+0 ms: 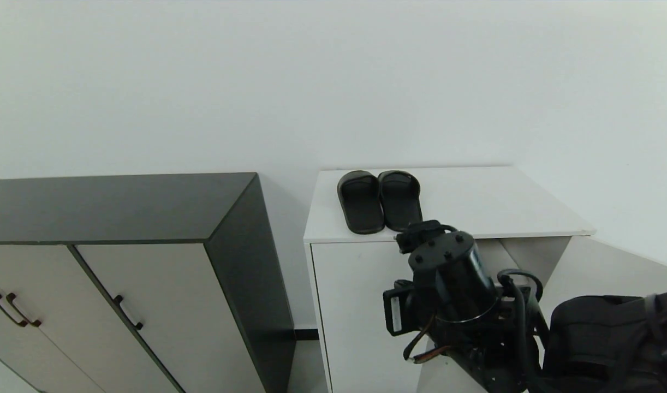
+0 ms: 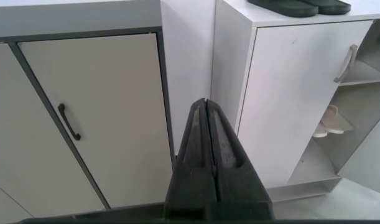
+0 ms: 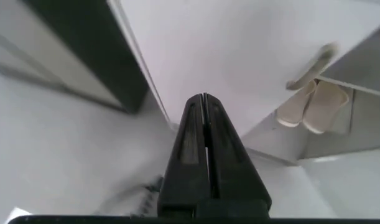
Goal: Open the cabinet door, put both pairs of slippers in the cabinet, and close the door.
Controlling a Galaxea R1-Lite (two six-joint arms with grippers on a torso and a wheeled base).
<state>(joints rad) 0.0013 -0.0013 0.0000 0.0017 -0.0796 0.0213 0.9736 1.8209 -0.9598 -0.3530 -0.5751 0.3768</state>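
Observation:
A pair of black slippers lies side by side on top of the white cabinet, near its left front corner; their soles also show in the left wrist view. The cabinet's left door, with its pale handle, is closed. The right half stands open, with a pair of pale slippers on a lower shelf inside. My left gripper is shut and empty, facing the gap between the two cabinets. My right gripper is shut and empty, low before the white door, with the handle and pale slippers beyond.
A dark-topped cabinet with beige doors and dark handles stands left of the white one, with a narrow gap between them. My right arm hangs in front of the white cabinet. A plain wall runs behind both.

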